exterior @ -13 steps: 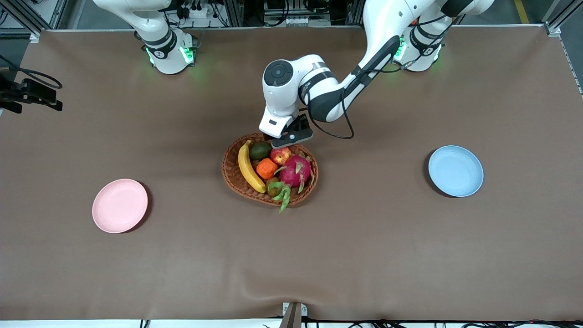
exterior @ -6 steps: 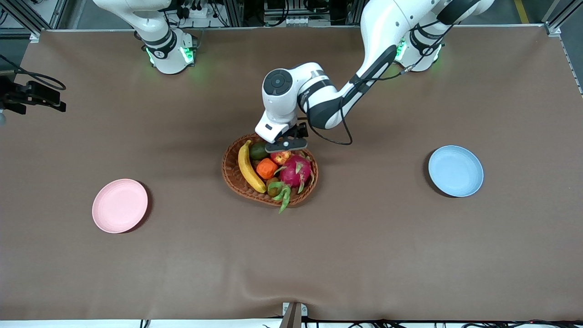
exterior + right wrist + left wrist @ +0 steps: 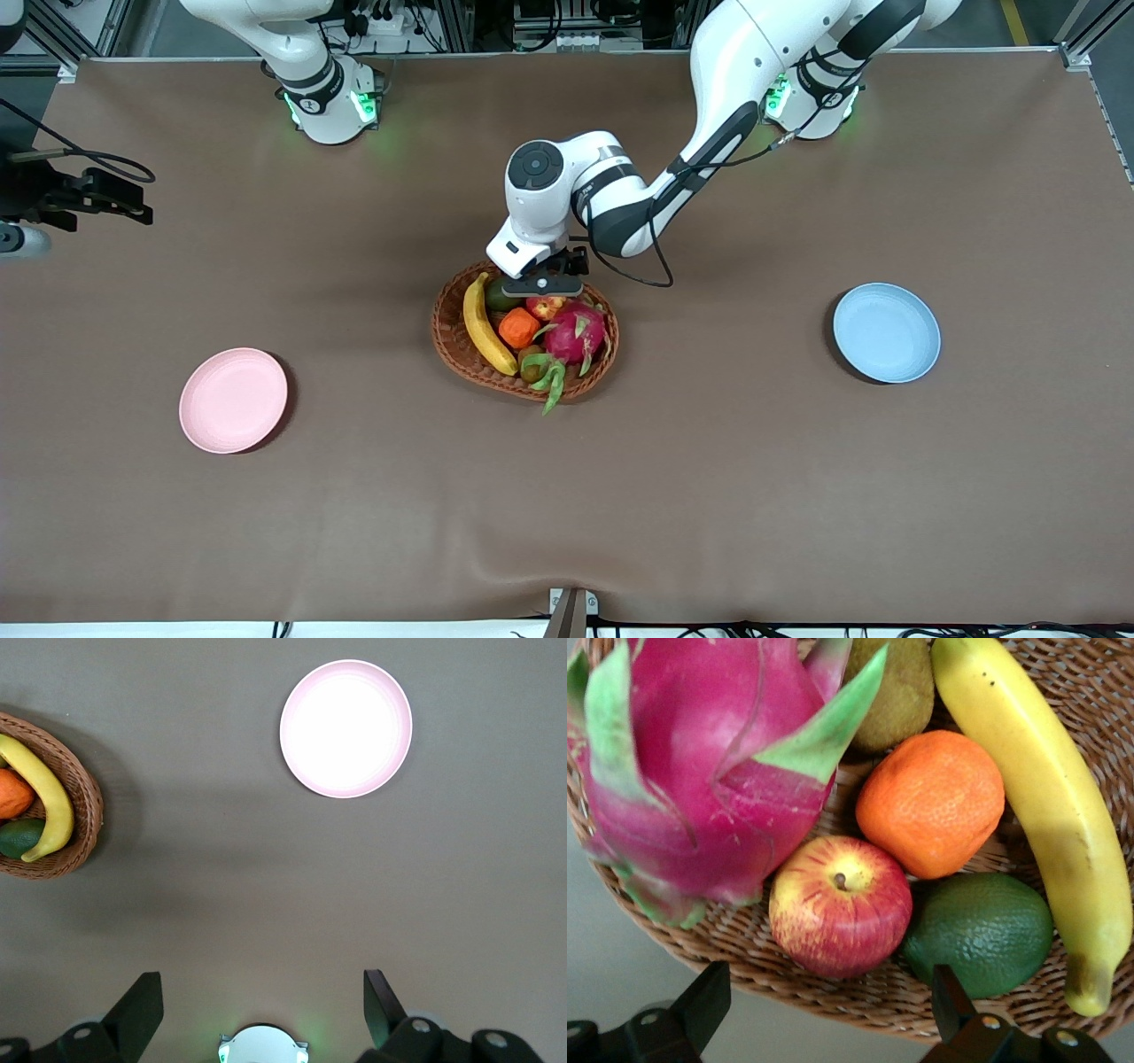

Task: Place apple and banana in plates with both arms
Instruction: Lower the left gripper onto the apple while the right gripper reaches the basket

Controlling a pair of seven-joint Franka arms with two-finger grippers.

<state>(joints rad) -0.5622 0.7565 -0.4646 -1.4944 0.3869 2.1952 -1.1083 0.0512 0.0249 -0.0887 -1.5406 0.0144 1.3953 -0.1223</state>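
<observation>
Left gripper is wide open, holding nothing, hanging over the basket's rim on the robots' side with the apple roughly centred between the fingertips. Risk is crowding: the apple sits wedged against the dragon fruit, the orange fruit and the green fruit, all touching or nearly so. If the fingers drop straight down, one probably lands on the green fruit or a dragon fruit scale, not in a gap, so the close could pinch a neighbour or roll the apple away. Wicker rim also sits right under the fingers, so a low approach could catch it and drag the basket. Banana lies along the basket's edge toward the right arm's end, clear of this. Right gripper is open too, empty, waiting high over bare table near its own base, pink plate toward that end of the table, blue plate toward the left arm's end, both empty.
</observation>
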